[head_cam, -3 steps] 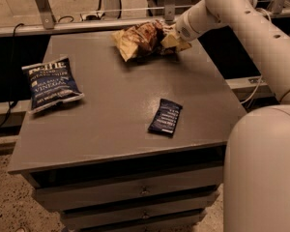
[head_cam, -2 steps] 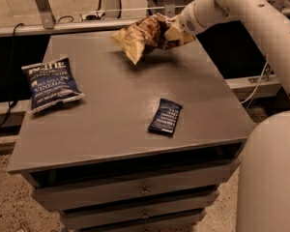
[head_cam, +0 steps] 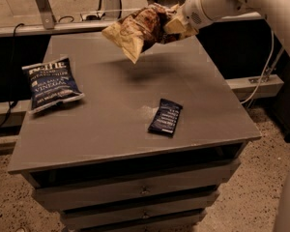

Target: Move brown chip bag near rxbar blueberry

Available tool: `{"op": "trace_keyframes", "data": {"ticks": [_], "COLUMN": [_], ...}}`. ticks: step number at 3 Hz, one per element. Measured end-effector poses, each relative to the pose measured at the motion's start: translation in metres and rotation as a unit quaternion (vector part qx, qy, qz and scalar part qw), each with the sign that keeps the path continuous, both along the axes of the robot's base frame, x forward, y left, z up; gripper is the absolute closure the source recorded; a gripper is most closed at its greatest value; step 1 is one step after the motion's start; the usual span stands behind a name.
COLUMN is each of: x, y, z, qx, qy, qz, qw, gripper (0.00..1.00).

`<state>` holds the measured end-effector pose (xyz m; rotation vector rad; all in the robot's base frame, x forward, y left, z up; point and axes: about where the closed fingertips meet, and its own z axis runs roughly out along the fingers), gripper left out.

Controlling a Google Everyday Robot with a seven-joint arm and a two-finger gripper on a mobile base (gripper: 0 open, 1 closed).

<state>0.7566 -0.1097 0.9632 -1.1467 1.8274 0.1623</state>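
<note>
The brown chip bag [head_cam: 137, 30] is a crinkly tan bag with a dark centre; it hangs in the air above the far part of the grey table [head_cam: 111, 115]. My gripper [head_cam: 173, 24] is shut on the bag's right end, coming in from the upper right. The bag casts a shadow on the tabletop below it. The rxbar blueberry [head_cam: 165, 117], a small flat navy wrapper with pale text, lies on the table right of centre, toward the front and well below the bag.
A dark blue and white chip bag [head_cam: 51, 83] lies at the table's left side. The table has drawers below its front edge. My white arm [head_cam: 251, 1] reaches in from the upper right. A cable hangs at the right.
The brown chip bag has been lifted off the far edge of the table and carried up and a little toward the table's middle in my gripper. The other packets have not moved.
</note>
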Motion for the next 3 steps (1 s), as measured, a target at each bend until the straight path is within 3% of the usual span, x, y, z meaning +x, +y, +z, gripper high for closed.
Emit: {"op": "trace_keyframes", "data": {"ticks": [1, 3], "x": [-0.023, -0.073], "y": [0.002, -0.002], "z": [-0.003, -0.042], "qx": [0.011, 0.023], "qy": [0.003, 0.042], "qz": [0.007, 0.011], "qw": [0.9999, 0.9988], "gripper": [1.00, 1.00]}}
